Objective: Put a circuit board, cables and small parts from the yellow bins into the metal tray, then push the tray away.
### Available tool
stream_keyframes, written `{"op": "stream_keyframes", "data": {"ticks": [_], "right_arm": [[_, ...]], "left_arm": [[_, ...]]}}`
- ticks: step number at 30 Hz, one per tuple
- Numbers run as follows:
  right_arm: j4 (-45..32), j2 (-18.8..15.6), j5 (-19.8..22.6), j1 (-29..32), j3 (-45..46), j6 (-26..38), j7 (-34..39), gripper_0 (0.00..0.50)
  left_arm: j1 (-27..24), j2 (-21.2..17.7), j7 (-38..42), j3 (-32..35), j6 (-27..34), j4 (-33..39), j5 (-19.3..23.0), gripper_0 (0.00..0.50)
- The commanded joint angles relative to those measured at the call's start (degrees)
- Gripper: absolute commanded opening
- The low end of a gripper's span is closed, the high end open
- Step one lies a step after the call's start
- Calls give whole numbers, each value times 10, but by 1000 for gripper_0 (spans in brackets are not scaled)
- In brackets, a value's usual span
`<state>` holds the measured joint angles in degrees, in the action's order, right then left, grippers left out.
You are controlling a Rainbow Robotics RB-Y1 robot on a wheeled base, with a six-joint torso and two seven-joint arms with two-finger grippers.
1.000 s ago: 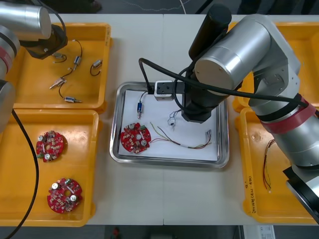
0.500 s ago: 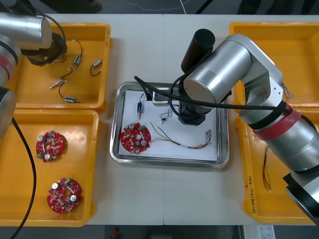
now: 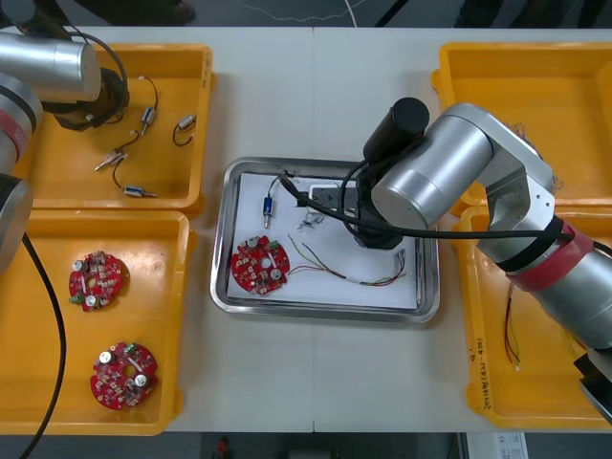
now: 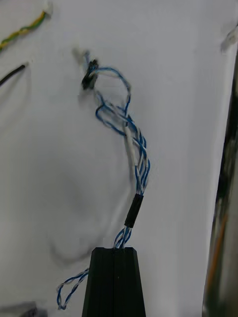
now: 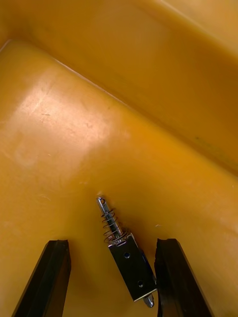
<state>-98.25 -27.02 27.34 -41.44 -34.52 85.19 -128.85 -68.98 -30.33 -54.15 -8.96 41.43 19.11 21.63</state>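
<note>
**Cable reaches tray**

The right tool has dropped over the metal tray, clenched on the twisted blue-and-white cable now lying inside it; release seems next. The left tool gapes around a small metal part.

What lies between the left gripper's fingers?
A small metal part lies on the yellow bin floor between the left gripper's open fingers, seen in the left wrist view. The right gripper holds the blue and white cable over the metal tray.
</note>
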Motion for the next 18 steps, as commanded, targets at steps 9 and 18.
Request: {"op": "stream_keyframes", "data": {"ticks": [9,18], "right_arm": [[-11,-27,-10,4,-14,-8,-26,380],[-15,-27,14,4,9,-5,-26,500]], "left_arm": [[11,4,-11,-14,-7,7,6,0],[11,4,-10,-15,-7,7,12,0]]}}
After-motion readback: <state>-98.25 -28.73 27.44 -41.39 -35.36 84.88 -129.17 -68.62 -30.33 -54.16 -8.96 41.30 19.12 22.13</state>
